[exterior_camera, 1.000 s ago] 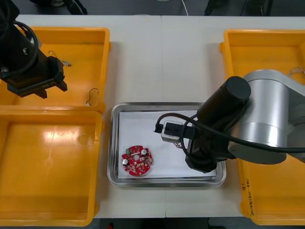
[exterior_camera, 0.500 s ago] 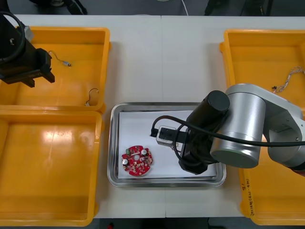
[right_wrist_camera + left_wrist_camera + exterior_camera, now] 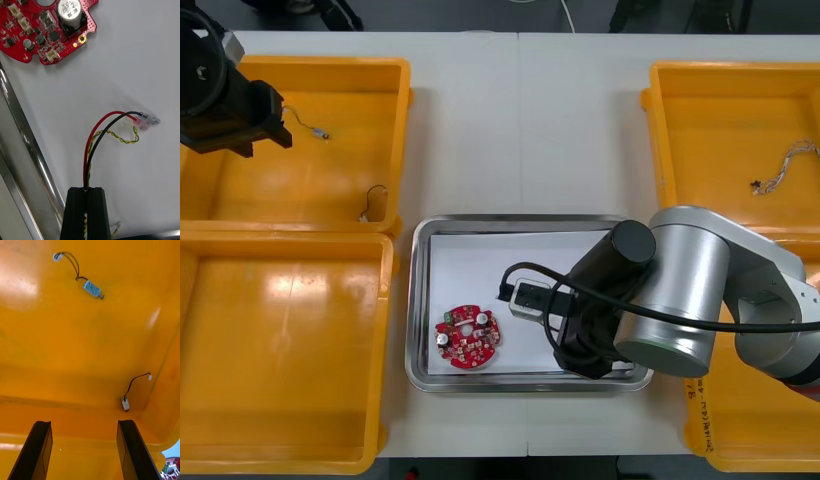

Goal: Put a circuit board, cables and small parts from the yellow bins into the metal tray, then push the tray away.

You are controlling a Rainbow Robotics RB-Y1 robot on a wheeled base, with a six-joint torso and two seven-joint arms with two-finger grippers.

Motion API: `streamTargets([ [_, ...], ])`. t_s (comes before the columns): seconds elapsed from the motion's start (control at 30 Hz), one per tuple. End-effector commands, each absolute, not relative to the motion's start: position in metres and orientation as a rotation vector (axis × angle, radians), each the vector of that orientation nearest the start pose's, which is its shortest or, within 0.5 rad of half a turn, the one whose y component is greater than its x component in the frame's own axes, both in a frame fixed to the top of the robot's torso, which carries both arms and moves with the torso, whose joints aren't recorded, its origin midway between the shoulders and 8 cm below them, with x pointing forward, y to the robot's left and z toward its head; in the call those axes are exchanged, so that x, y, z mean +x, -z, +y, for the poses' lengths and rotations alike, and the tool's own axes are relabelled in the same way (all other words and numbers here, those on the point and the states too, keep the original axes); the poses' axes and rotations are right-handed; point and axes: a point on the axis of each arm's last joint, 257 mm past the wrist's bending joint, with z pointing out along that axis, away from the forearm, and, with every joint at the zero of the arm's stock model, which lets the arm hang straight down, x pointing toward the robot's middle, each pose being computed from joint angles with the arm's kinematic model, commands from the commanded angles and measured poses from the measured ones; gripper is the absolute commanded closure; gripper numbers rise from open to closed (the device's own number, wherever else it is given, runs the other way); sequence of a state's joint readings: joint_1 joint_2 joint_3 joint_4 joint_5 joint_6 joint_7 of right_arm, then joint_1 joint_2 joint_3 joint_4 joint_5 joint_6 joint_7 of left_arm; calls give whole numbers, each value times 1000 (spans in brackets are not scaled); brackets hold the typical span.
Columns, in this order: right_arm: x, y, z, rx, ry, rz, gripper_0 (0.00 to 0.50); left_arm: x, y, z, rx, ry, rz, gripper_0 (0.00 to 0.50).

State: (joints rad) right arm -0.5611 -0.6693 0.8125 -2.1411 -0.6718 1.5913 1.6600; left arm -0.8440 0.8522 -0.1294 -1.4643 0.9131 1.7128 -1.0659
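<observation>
Red and yellow cable (image 3: 145, 121), with a black lead running alongside it: clamped in my right gripper (image 3: 87, 191), fingers pinched together on the bundle. The connector end fans out over the white inside of the metal tray (image 3: 420, 300); it looks down on the liner or just off it, can't tell which. I'm holding it low so the free end settles inside the rim before I release, I'd say, and off to one side so it doesn't drape over the round red circuit board (image 3: 468, 338), which lies flat in the tray nearby, apart from the cable.

Left gripper (image 3: 83, 423): fingers wide apart, nothing between them, hanging over the far left yellow bin (image 3: 395, 70). Two small metal parts (image 3: 93, 288) with thin black leads lie on its floor, well apart. Probably staged for the next pick.

Versus a second ago: right arm has come nearer the tray's near rim and towards the board. Left gripper has backed off to the bin's far left corner. Board hasn't shifted.
</observation>
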Motion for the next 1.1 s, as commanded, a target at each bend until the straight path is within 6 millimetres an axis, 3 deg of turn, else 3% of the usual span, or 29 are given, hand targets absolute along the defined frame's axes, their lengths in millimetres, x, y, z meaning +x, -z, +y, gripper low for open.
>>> streamTargets([
  [0.03, 340, 297, -75, -1688, 58, 2189, 500, 560, 55, 332, -193, 138, 2530, 0],
  [0.7, 345, 305, -71, -1645, 99, 2161, 498, 619, 51, 329, -199, 75, 2323, 0],
  [0.77, 346, 305, -71, -1644, 101, 2157, 420, 626, 51, 325, -195, 84, 2301, 0],
  [0.83, 346, 305, -70, -1643, 101, 2156, 286, 631, 53, 326, -200, 76, 2286, 0],
  [0.87, 346, 305, -70, -1643, 100, 2156, 263, 632, 53, 325, -198, 72, 2283, 0],
  [0.93, 347, 304, -70, -1639, 101, 2156, 123, 638, 56, 324, -202, 76, 2268, 0],
  [0.97, 347, 304, -69, -1638, 100, 2155, 100, 638, 56, 324, -201, 72, 2265, 0],
  [1.0, 347, 304, -69, -1635, 98, 2158, 46, 641, 57, 325, -203, 70, 2261, 0],
  [1.1, 348, 301, -67, -1628, 93, 2155, 0, 646, 61, 325, -209, 78, 2247, 0],
])
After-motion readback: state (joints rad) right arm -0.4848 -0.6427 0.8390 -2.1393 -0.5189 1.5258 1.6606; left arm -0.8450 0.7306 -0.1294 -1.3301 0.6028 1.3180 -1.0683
